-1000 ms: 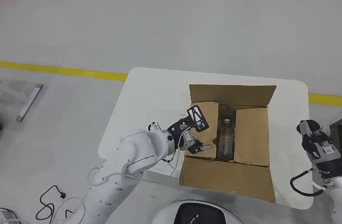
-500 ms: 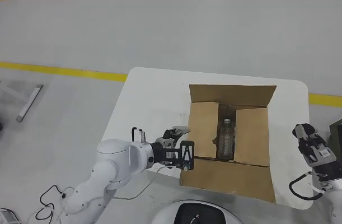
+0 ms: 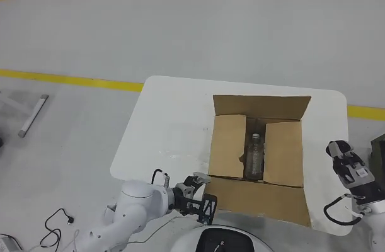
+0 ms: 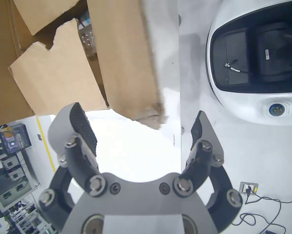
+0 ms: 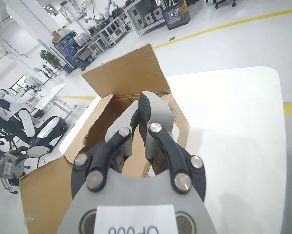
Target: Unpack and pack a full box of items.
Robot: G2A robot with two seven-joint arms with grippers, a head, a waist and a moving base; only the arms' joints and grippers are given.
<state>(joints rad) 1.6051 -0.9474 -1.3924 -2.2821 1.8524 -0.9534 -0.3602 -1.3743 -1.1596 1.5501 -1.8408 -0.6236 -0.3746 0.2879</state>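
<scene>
Right of centre on the table (image 3: 173,126), box (image 3: 261,201) with side flaps folded in; between them just a strip of bottle (image 3: 255,154), other contents hidden. Lower centre, left gripper (image 3: 203,195) spread wide, empty, past the table edge by the box's lower-left corner, withdrawn since from the frame-left flap. Far right, right gripper (image 5: 143,103) pinched together, empty.

A white table (image 3: 173,120) with rounded corners carries one open cardboard box (image 3: 283,154). The box sits toward the right edge, its front flap spread toward the near edge.
</scene>
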